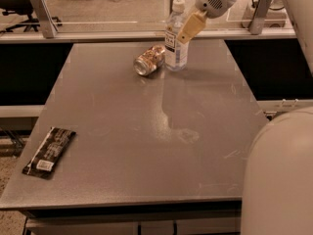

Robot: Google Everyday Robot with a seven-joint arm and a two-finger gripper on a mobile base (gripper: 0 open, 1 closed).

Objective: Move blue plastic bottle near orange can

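Note:
The blue plastic bottle (175, 43), clear with a white cap and a label, stands upright at the far middle of the grey table (146, 131). The orange can (150, 60) lies on its side just left of the bottle, nearly touching it. My gripper (186, 32) reaches in from the upper right and sits against the bottle's upper right side, at label height. Its pale yellow part overlaps the bottle.
A flat black snack wrapper (50, 151) lies near the table's front left corner. A large pale part of my arm (279, 175) fills the lower right. A rail with metal posts (41, 13) runs behind the table's far edge.

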